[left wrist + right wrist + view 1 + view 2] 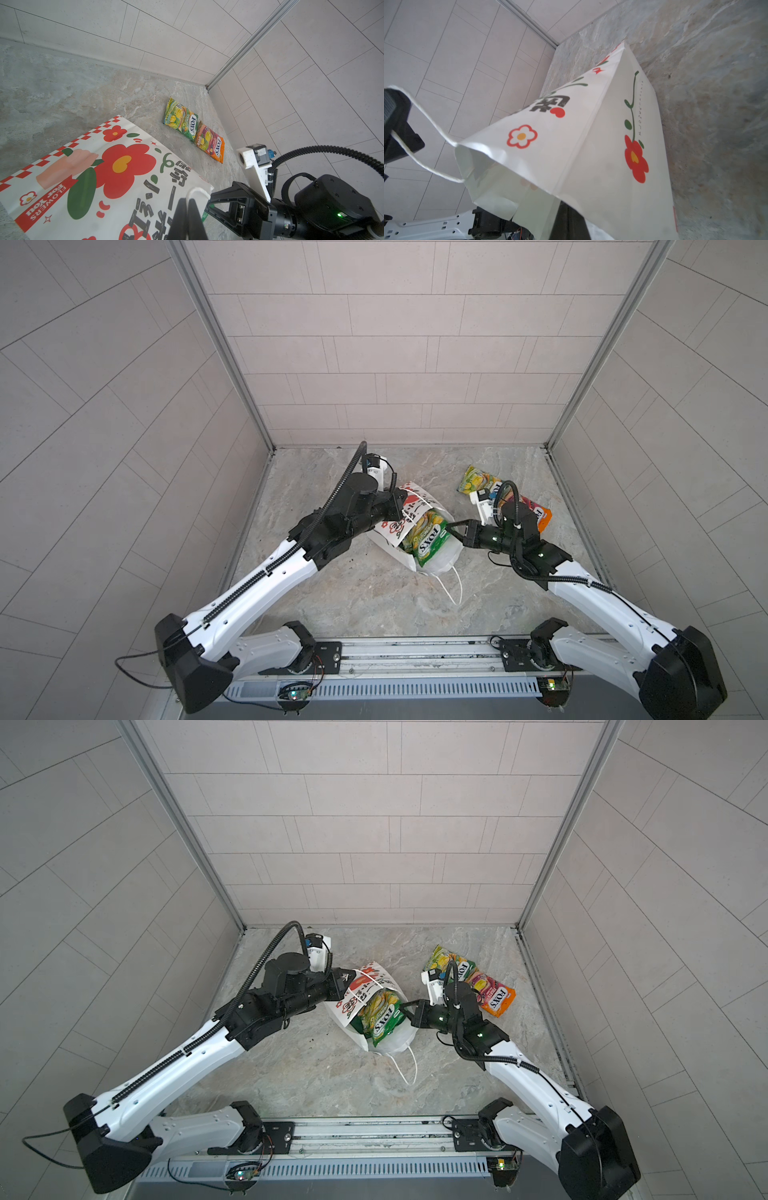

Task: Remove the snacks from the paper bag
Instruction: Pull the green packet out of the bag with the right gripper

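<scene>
Right gripper [452,527] is nearer and clamped on the right edge of the green packet [428,539], which pokes lengthwise out of the tipped-over paper bag [390,526]. Left gripper [188,202] is pinched shut on the cord handle [195,190], so I'd pull rightward.

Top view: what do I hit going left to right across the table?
left gripper → paper bag, with a green FOX'S packet in its mouth → right gripper → green-yellow packet lying on the table → pink-orange packet
</scene>
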You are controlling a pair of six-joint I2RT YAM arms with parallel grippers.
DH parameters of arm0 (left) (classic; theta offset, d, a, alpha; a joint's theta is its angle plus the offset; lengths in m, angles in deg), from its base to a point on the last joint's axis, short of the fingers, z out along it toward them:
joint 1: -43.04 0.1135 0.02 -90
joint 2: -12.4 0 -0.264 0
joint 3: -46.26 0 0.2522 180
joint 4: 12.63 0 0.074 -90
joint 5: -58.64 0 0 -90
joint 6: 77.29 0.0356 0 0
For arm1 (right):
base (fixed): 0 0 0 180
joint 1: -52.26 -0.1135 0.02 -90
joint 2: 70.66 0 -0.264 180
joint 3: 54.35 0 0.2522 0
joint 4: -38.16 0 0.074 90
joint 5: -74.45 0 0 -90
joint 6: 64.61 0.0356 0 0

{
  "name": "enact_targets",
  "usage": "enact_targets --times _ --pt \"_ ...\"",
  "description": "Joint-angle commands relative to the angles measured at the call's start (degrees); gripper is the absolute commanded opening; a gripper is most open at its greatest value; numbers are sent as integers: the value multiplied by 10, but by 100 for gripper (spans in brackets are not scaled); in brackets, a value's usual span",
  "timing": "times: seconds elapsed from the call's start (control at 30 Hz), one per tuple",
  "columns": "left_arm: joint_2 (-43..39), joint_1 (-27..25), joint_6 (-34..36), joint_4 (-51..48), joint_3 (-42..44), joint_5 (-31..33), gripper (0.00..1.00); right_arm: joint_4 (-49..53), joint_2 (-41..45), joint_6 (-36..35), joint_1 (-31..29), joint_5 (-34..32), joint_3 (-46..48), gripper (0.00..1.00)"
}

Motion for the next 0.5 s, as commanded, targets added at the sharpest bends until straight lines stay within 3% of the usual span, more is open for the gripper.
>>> enact_targets --times 0.0,0.23,0.47 --pt "-13 -1 -10 14 4 13 0 43 27 -28 16 33 6 0" --pt "-5 -1 -26 40 4 10 0 143 40 -94 21 -18 5 0" --pt "20 -1 -53 73 -1 -12 0 159 31 -111 21 -61 26 0"
